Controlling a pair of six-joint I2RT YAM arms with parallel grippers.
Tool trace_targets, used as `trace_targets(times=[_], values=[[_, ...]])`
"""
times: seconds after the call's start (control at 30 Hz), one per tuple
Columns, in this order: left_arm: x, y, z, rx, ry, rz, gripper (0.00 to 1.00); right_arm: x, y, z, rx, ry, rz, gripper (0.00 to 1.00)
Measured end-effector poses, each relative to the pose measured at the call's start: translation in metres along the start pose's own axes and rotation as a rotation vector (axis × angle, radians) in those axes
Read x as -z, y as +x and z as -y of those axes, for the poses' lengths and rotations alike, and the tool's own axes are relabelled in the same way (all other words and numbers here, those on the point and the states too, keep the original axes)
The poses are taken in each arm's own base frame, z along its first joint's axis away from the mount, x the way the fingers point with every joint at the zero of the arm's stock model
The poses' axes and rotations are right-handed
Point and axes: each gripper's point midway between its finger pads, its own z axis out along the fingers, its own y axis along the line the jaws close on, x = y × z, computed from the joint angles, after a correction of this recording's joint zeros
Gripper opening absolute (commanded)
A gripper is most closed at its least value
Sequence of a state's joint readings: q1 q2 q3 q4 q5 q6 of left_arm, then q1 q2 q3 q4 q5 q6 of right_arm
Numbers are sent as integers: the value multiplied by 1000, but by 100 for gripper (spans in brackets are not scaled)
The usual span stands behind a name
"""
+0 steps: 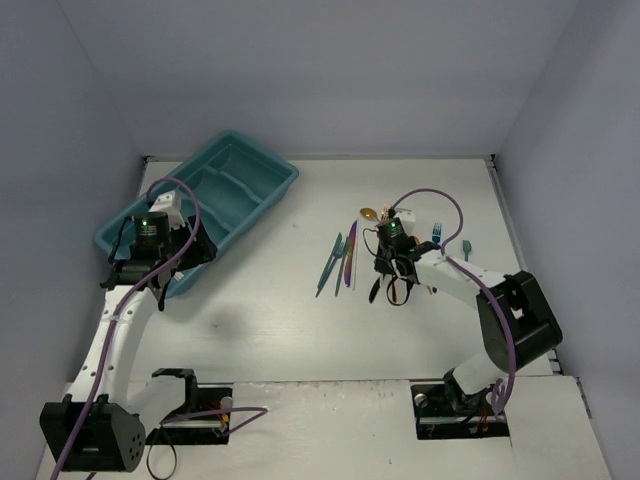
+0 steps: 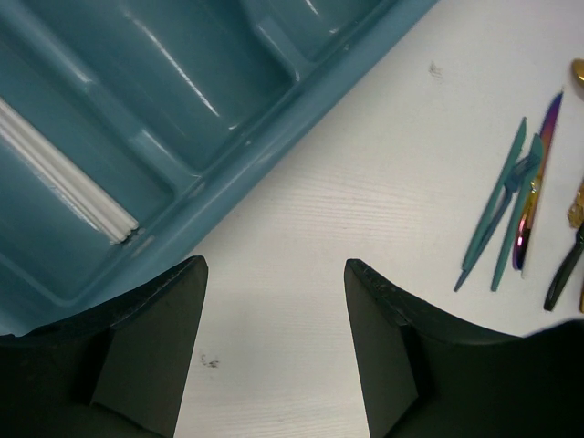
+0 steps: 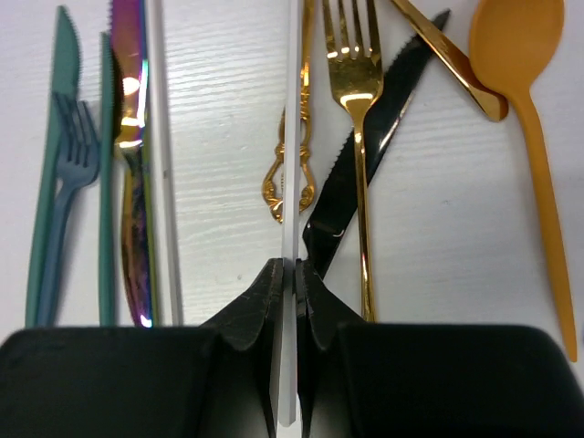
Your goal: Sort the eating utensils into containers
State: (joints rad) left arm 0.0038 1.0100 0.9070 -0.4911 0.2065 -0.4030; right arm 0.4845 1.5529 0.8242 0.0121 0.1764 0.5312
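Two arms reach out from their bases at the near edge of the tabletop (image 1: 280,310). Right of the middle, the right gripper (image 3: 290,266) is pressed together on a thin white stick (image 3: 292,109). Only its wrist view makes the pinch plain; from overhead the fingers merge with the dark cluster beneath. Fanned under it lie a gold fork (image 3: 351,82), a black knife (image 3: 330,199), an ornate gold handle (image 3: 272,187) and an orange spoon (image 3: 516,36). To their left, a second white stick (image 3: 164,182), an iridescent knife (image 3: 130,91), a blue fork (image 3: 75,146) and a teal knife (image 3: 57,109) lie side by side. The overhead view alone catches a bright blue fork (image 1: 436,233) and a small teal piece (image 1: 466,249) nearer the right edge. The left gripper (image 2: 274,266) hangs spread, nothing between its fingers, over the tabletop just beside the teal tray (image 1: 270,185), which sits askew at the far left corner. Its wrist view shows white sticks (image 2: 64,169) lying in one long compartment. The surface is white with a faint grain, and pale grey-violet walls (image 1: 330,70) close in on three sides.
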Motion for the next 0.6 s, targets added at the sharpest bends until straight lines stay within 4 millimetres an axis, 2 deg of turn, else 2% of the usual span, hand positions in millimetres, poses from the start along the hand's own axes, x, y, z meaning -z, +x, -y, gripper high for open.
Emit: trace_targets(times=[0.13, 0.23, 0.43, 0.6], values=[[5, 3, 19, 5, 68, -8, 59, 18, -10, -11, 33, -79, 23, 0], [12, 0, 40, 19, 134, -6, 59, 35, -20, -22, 57, -155, 50, 0], [37, -13, 98, 18, 294, 22, 59, 79, -43, -53, 115, -318, 139, 0], [57, -21, 154, 21, 430, 46, 59, 127, -51, -92, 200, -474, 224, 0]])
